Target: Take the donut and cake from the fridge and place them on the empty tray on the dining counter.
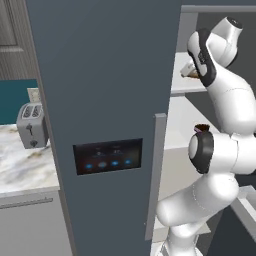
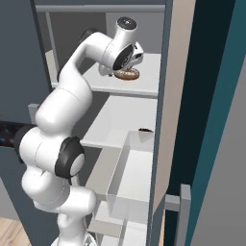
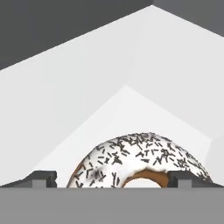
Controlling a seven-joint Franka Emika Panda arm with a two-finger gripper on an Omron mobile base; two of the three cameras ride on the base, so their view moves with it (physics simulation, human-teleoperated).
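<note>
Step in hand: grasping the donut [image 3: 140, 162], which lies on the upper shelf [image 2: 144, 81] of the open fridge [image 1: 100, 100]. My gripper [image 3: 111, 178] straddles it, fingertips [image 3: 41, 178] apart, one on either side, not yet closed. Next move: close on the ring, lift clear, withdraw without clipping the shelf.

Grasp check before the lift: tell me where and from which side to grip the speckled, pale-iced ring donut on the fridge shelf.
Grip across one side of the ring of the pale-iced, dark-speckled donut, one finger at the hole, one at the outer edge. It lies flat on the pale grey shelf, so come from above; the gripper already straddles part of it.
</note>
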